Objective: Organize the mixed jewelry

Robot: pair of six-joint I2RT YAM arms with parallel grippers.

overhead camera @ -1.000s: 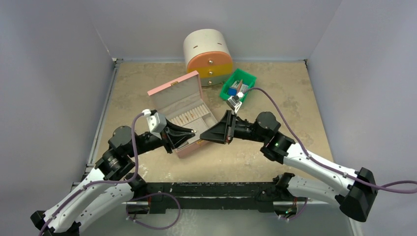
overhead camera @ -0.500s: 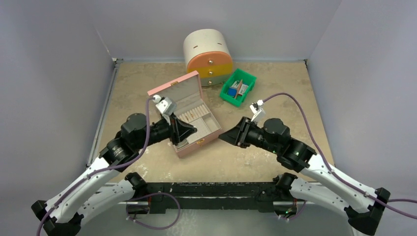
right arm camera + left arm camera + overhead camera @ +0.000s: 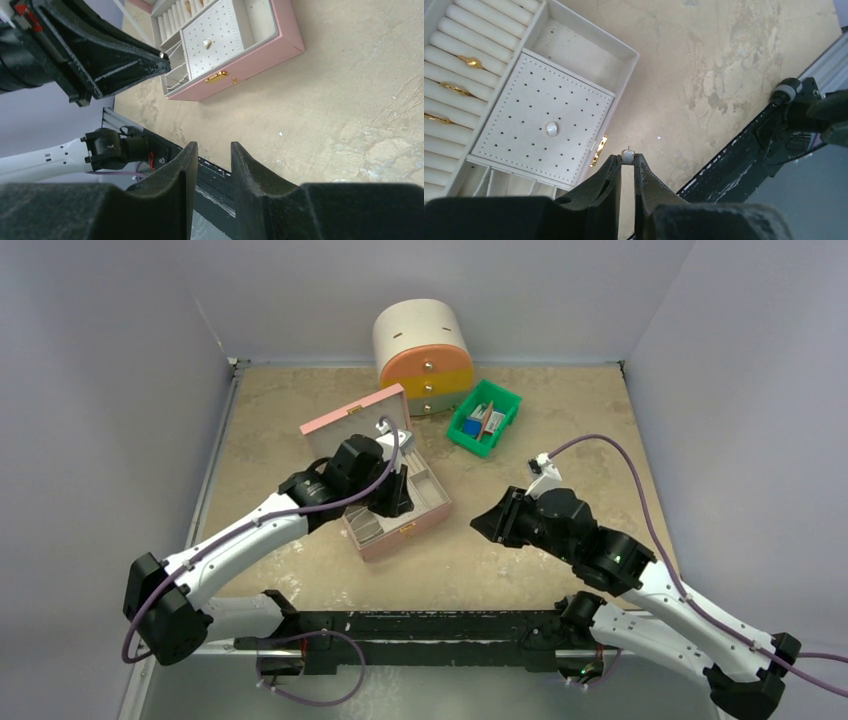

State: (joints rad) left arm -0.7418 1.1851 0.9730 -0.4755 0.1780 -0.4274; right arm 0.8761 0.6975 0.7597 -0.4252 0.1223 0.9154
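Note:
My left gripper (image 3: 627, 159) is shut on a tiny white pearl-like stud (image 3: 627, 156) with a thin pin, held just off the front corner of the open pink jewelry box (image 3: 400, 538). In the top view the left gripper (image 3: 395, 502) hovers over the box. The perforated stud panel (image 3: 569, 100) holds one matching white stud (image 3: 552, 129). Three gold rings (image 3: 472, 62) sit in the ring rolls. My right gripper (image 3: 212, 147) is open and empty, right of the box in the top view (image 3: 487, 525). The silvery wire hoop is out of view.
A round drawer tower (image 3: 422, 355) with orange, yellow and green drawers stands at the back. A green bin (image 3: 484, 417) of coloured items is beside it. A black rail (image 3: 430, 625) runs along the table's near edge. The box lid (image 3: 350, 420) stands open at the back left.
My left arm has turned and lowered its gripper, which is still over the box. My right gripper has drawn back to the right, away from the box.

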